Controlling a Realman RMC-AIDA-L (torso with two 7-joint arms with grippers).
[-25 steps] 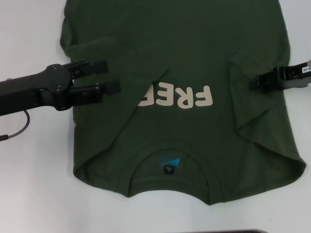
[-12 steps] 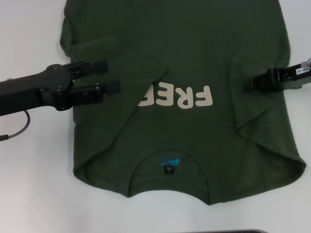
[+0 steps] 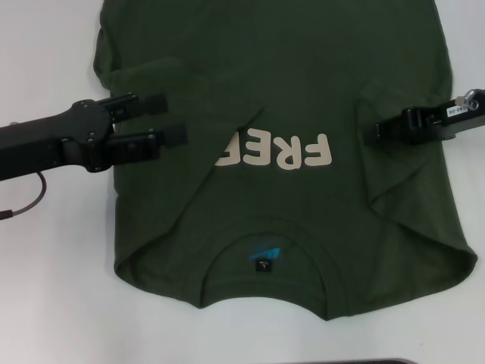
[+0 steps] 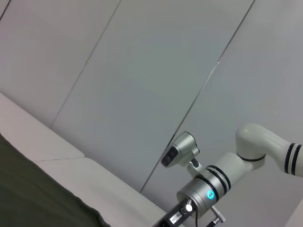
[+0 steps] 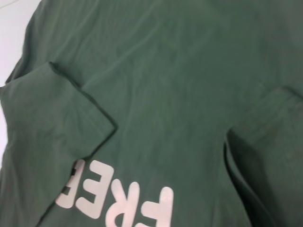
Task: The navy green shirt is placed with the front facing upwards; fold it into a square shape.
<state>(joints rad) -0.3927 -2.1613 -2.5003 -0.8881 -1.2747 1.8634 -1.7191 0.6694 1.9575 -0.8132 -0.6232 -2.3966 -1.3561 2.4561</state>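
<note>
The left gripper (image 3: 168, 119) hovers with its two fingers spread apart, holding nothing, over the left edge of the navy green shirt (image 3: 303, 83), just past the folded-in left sleeve (image 3: 189, 106). Behind its arm lies bare white bench (image 3: 53, 265), open room on that side. The right gripper (image 3: 375, 134) reaches in from the opposite edge, low over the folded-in right sleeve (image 3: 402, 163); whether it is clenched or released cannot be told. Between the two grippers the shirt lies flat, front up, cream "FREE!" lettering (image 3: 276, 152) partly hidden by the left fold, collar and blue neck label (image 3: 264, 256) toward the robot.
</note>
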